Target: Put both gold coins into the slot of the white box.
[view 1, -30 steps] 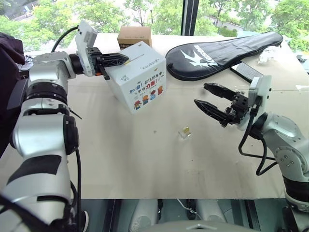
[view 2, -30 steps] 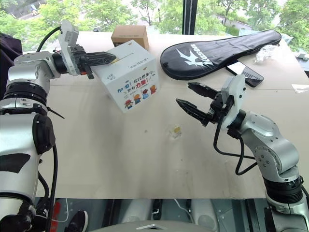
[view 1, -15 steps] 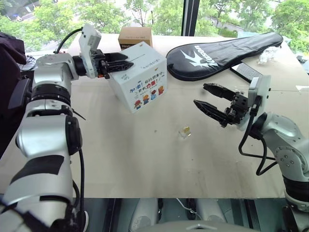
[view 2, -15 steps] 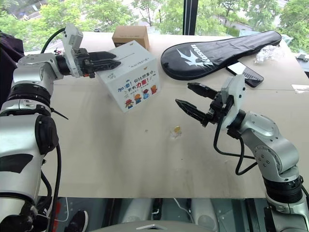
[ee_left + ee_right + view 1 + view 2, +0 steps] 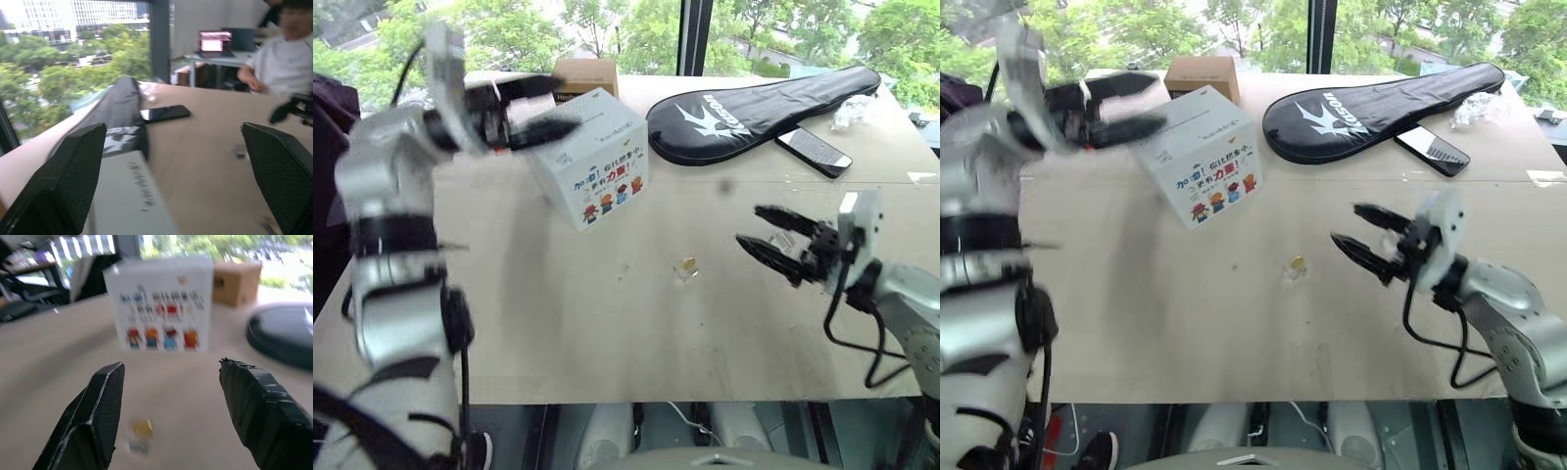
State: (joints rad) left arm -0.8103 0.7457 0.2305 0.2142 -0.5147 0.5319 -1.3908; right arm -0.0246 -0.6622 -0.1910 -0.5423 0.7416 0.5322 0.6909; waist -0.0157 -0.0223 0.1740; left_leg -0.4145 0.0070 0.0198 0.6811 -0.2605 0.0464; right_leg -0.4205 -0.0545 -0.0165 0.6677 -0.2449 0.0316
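A: Left gripper hovering beside the white box's top edge, jaws spread wide, gripping nothing.
B: Right gripper also released, empty, hanging above the bench.
A: 1 gold coin lying on the bench, between box and right gripper, touching neither.
B: Slot not discernible.

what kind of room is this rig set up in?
Probably an office or lab on an upper floor: large windows over treetops and buildings, a desk with a lit monitor behind, a person seated nearby. The work table is covered in plain board.
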